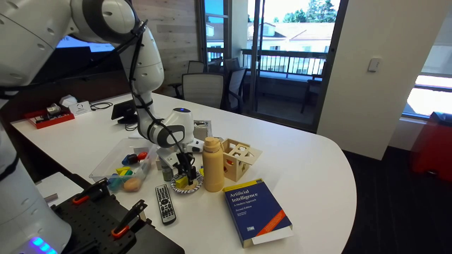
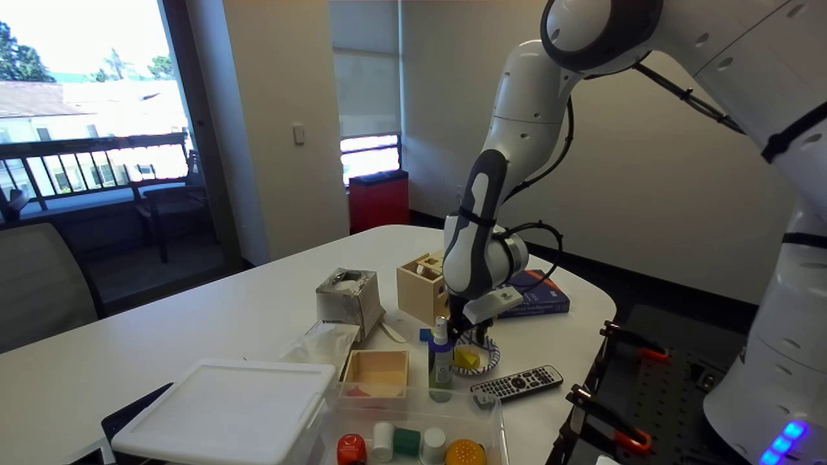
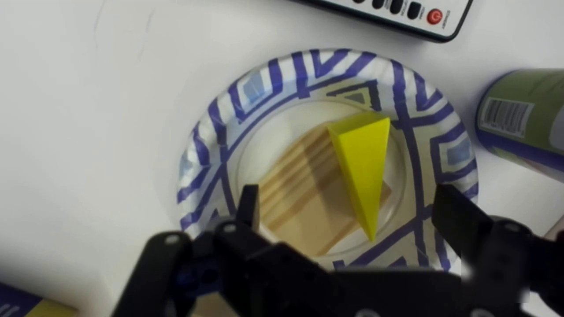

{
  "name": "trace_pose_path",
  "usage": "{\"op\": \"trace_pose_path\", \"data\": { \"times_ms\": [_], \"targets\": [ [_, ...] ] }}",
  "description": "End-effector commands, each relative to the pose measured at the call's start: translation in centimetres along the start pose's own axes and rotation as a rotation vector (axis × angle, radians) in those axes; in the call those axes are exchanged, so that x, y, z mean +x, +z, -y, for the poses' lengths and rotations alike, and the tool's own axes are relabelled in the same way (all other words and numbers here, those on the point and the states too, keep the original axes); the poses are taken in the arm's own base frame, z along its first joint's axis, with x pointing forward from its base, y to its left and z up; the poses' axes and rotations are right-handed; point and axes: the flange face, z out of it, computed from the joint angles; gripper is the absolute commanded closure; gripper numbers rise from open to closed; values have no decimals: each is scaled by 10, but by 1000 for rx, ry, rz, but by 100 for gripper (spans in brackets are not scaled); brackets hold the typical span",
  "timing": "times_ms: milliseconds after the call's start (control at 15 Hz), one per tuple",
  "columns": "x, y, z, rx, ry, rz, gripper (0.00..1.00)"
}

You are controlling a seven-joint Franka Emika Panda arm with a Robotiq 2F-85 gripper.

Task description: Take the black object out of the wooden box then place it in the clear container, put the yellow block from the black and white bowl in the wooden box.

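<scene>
Exterior views, both of them, give us the broad white table [image 1: 303, 165], and bent low over it, the robot arm [image 1: 150, 67]! Next, the clear container [image 1: 109, 158], loaded with coloured pieces [image 1: 142, 155]. Then a wooden shape box [image 2: 417, 294] with cut-outs, just beside a yellow bottle [image 1: 213, 169] in an exterior view; and near the container, look, the open wooden box [image 2: 381, 369].

Over to the wrist view: the gripper [image 3: 347, 193] stands released and spread wide, over the blue-and-white bowl [image 3: 264, 83]. A remote [image 3: 403, 17] lies near its rim, a spray bottle [image 3: 522, 119] just beside it. Inside, a striped tan piece [image 3: 293, 200], and here it is, the yellow block [image 3: 362, 167]: a wedge in the bowl, lying on or against that piece, can't tell which.
</scene>
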Motion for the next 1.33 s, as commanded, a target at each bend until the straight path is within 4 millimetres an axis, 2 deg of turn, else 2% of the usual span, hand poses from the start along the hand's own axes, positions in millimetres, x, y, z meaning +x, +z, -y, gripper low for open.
{"op": "trace_pose_path", "data": {
  "times_ms": [0,67,133,200,800,867,933,1267],
  "targets": [
    [4,7,3,22,26,31,0],
    [3,7,4,25,24,33,0],
    [4,8,5,25,22,36,8],
    [3,8,5,31,21,42,26],
    [0,9,2,29,20,74,95],
    [1,8,2,29,18,75,100],
    [1,7,3,28,16,73,94],
    [4,-17,6,31,4,44,94]
  ]
}}
